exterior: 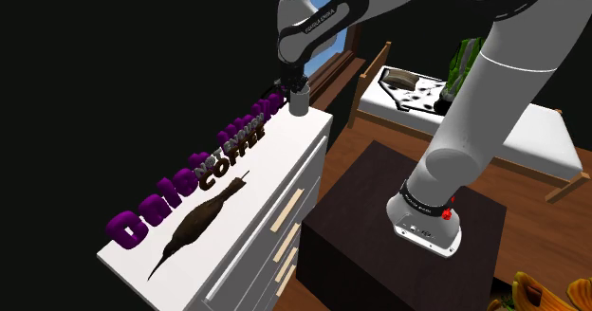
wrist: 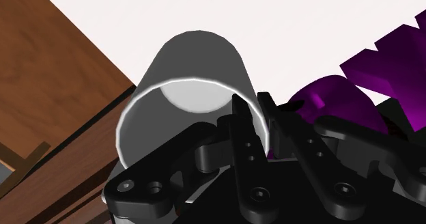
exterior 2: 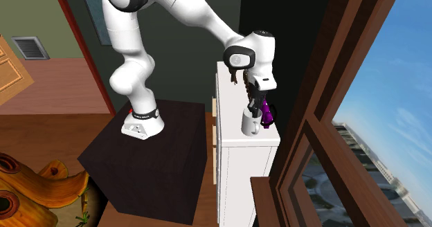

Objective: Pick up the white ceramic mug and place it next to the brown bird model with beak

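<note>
**Gripper pinched on the mug's rim at the dresser's far corner**

The black gripper (wrist: 257, 108) has its two fingers drawn close on the wall of the pale grey mug (wrist: 194, 65), one inside the rim and one outside. The wrist view is crowded with the hand's own linkage, but they appear to clamp the wall.

In the shoulder view the mug (exterior: 300, 103) stands upright at the far end of the white dresser (exterior: 285, 153), close to the corner, with the gripper (exterior: 296, 85) directly above it. The fingers cover its rim there. Whether its base touches the top cannot be told.

The brown bird model (exterior: 201, 220) lies flat near the dresser's other end, well apart from the mug, with its long thin beak pointing toward the near edge. Beside it along the back run big purple letters (exterior: 152, 210), and smaller brown lettering (exterior: 228, 162) partly overlaps them. The last purple letters reach the mug.

In the second exterior view the arm hides much of the dresser top. The mug (exterior 2: 249, 122) sits near the front corner, and a purple letter (exterior 2: 267, 112) peeks out just behind it. The mug's handle is visible on its right side.
</note>
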Controlling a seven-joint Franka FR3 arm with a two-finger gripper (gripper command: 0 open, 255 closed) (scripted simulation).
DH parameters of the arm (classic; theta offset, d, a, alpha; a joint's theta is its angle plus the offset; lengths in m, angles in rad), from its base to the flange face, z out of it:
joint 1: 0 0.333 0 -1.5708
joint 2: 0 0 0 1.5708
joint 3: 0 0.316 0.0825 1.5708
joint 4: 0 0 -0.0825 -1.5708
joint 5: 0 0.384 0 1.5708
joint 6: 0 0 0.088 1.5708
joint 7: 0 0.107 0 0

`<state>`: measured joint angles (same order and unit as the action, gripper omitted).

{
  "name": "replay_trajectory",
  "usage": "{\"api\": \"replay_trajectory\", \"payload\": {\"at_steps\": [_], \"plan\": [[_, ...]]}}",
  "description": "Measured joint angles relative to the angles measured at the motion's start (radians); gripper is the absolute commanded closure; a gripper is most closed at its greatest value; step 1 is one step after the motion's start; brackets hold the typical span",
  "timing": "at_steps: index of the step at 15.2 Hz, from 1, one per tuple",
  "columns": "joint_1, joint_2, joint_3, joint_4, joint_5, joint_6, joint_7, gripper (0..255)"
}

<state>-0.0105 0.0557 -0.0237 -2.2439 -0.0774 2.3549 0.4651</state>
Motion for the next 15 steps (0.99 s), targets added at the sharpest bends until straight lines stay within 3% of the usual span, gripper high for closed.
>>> {"api": "replay_trajectory", "payload": {"at_steps": [5, 15], "plan": [[0.0, -0.004, 0.0, 0.002, 0.0, -0.006, 0.0, 255], [0.001, -0.07, 0.001, 0.06, 0.006, -0.13, -0.009, 255]]}}
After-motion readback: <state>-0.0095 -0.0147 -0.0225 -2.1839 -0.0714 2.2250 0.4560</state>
